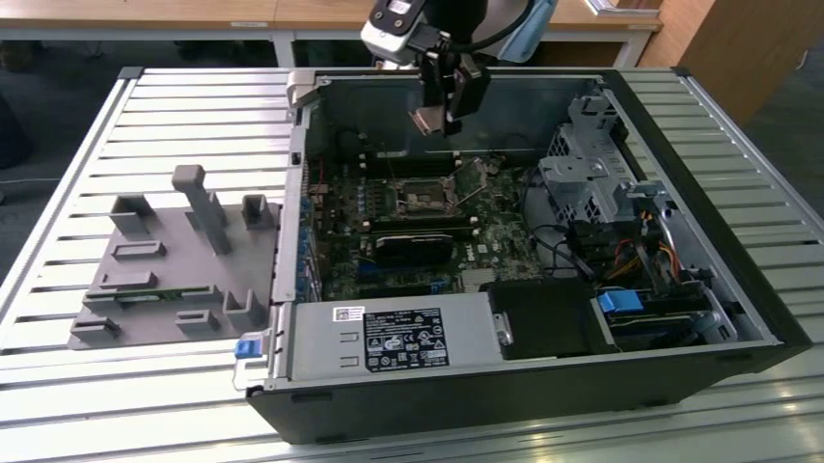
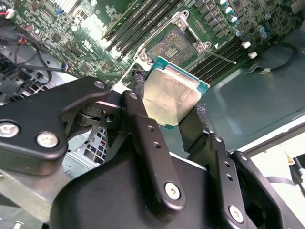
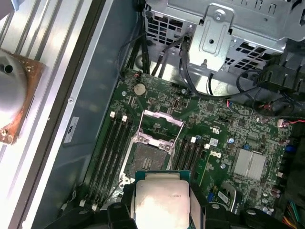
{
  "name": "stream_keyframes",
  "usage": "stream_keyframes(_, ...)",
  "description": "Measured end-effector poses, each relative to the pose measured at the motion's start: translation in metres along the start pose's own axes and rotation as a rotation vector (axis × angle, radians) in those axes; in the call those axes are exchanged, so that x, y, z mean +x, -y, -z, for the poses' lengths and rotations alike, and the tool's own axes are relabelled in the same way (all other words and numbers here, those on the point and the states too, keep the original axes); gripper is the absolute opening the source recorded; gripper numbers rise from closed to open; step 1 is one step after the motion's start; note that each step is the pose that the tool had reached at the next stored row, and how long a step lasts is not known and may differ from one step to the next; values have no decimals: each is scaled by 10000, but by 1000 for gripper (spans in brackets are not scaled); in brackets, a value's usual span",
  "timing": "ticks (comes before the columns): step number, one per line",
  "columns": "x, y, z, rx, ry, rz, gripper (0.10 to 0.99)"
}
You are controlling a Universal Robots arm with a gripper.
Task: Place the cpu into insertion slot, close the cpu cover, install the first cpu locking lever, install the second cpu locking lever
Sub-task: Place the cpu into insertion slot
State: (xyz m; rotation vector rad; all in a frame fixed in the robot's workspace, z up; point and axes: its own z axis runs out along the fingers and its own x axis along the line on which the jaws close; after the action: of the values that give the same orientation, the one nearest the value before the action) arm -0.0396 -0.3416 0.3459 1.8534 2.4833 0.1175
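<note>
— While the jaws clamp the cpu (image 2: 171,95) by two opposite edges, closed only to its width, where do we find it?

— We find it in the upper middle of the exterior view, hanging over the open computer case (image 1: 515,395), well above the insertion slot (image 1: 423,198) at the middle of the frame.

— How do we expect it to handle?

— We judge it light, stiff and fragile. It is a thin square with a matt silvery lid on a teal-green base. That metal face looks smooth, so probably slippery. We think the side edges are the right place to hold it, where the black pads (image 2: 138,83) press now.

— And the socket?

— In the first wrist view we see its black frame and dark centre sitting bare in the green board (image 3: 224,124). The cpu cover (image 3: 162,116), a thin silvery frame, looks swung open just beside it. Long black memory slots (image 3: 112,152) run along both sides.
</note>
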Motion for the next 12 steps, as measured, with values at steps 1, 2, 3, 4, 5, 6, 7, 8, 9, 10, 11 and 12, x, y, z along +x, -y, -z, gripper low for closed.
stream_keyframes(1, 0, 1, -4, -2, 4, -52, 541)
stream_keyframes(2, 0, 1, -8, -2, 8, -95, 541)
stream_keyframes(3, 0, 1, -11, -2, 11, -125, 541)
stream_keyframes(4, 0, 1, -13, -2, 12, -139, 541)
stream_keyframes(5, 0, 2, -16, -2, 13, -148, 541)
stream_keyframes(6, 0, 2, -19, -2, 14, -164, 541)
stream_keyframes(7, 0, 2, -22, -3, 16, -184, 541)
stream_keyframes(8, 0, 2, -23, -3, 18, -207, 541)
stream_keyframes(9, 0, 2, -26, -3, 19, -228, 541)
stream_keyframes(10, -1, 3, -28, -3, 21, -243, 541)
stream_keyframes(11, -1, 3, -31, -4, 21, -254, 541)
stream_keyframes(12, -1, 3, -34, -5, 22, -264, 541)
